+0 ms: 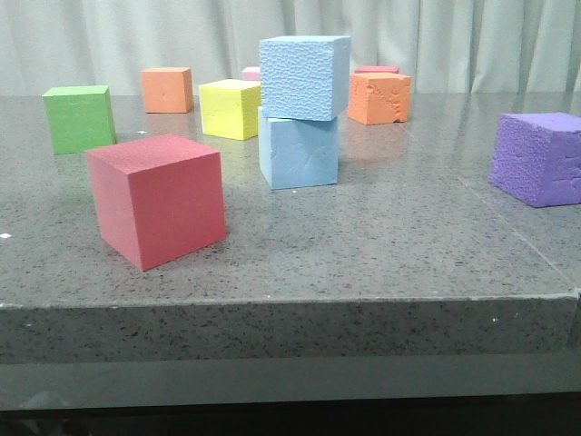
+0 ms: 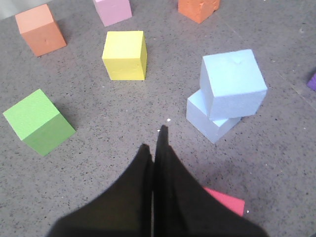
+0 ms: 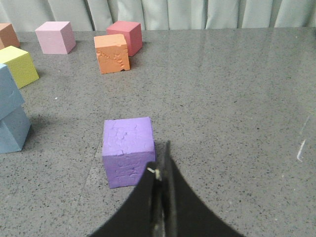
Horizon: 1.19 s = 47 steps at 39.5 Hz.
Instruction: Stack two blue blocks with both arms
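The pebbly sky-blue foam cube sits skewed atop the smoother sky-blue foam cube mid-tabletop; both empty, closed grippers should stay clear.

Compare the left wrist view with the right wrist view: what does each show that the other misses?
Only the left wrist view shows the green cube, the closed left tool, and the whole stack: the upper blue cube sitting twisted on the lower blue cube.

Only the right wrist view shows the whole purple cube and the closed right tool.

Both show the yellow cube, the pink cube and the grey table.
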{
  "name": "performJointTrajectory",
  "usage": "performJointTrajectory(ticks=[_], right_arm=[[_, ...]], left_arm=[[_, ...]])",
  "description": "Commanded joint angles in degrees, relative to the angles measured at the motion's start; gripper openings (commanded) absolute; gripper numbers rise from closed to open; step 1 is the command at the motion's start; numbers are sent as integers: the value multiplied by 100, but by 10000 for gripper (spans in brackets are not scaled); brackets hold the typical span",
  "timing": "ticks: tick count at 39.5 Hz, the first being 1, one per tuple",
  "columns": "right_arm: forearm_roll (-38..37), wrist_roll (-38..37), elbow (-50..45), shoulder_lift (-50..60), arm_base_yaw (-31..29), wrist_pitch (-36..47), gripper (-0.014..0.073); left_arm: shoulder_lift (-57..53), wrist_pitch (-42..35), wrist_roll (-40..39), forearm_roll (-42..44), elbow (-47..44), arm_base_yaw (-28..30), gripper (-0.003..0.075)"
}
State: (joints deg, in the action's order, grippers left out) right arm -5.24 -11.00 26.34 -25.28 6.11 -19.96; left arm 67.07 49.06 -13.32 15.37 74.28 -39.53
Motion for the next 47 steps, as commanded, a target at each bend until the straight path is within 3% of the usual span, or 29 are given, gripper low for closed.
performJointTrajectory(ticks=[1, 10, 19, 33, 47], right_arm=[[-89, 59, 139, -22, -27, 500, -67], [-89, 59, 139, -22, -27, 500, -67], [-89, 59, 139, -22, -27, 500, -67], [-89, 59, 139, -22, -27, 500, -67], [-89, 59, 139, -22, -27, 500, -67]], left_arm=[[-600, -988, -59, 94, -528, -15, -20], [-1932, -2278, -59, 72, -2250, -15, -20], [-3377, -2649, -59, -129, -3408, -15, -20], [-5102, -3125, -59, -379, -4377, -15, -20], [-5297, -3075, -59, -368, -4409, -15, -20]])
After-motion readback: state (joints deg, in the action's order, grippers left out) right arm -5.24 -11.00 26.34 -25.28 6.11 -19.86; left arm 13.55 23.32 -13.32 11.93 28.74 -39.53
